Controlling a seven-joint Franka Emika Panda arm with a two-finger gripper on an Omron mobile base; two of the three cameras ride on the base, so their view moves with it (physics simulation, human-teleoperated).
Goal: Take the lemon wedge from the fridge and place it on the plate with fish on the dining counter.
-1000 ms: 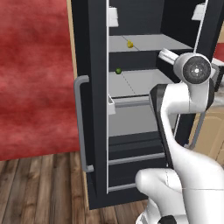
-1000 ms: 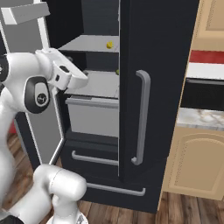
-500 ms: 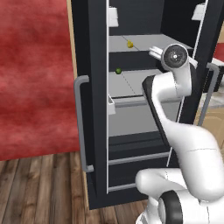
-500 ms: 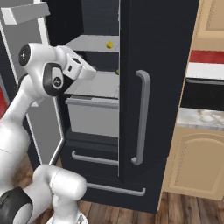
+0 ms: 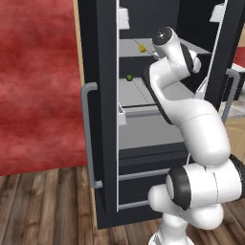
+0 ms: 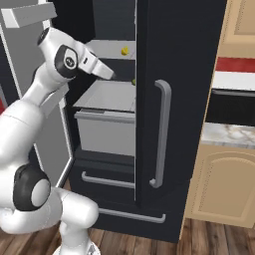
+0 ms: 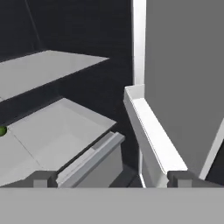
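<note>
Left base view shows us the tiny yellow lemon wedge (image 5: 141, 48) untouched on a shelf of the open black fridge (image 5: 103, 95); our spread two-finger gripper (image 7: 112, 178) holds nothing, so everything remains.

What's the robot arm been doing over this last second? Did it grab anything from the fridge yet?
The arm swung up and forward toward the open fridge, its hand now in front of the shelves. Its fingers stayed spread wide and grabbed nothing. The lemon wedge on the upper shelf and the small green ball below it have not moved.
</note>
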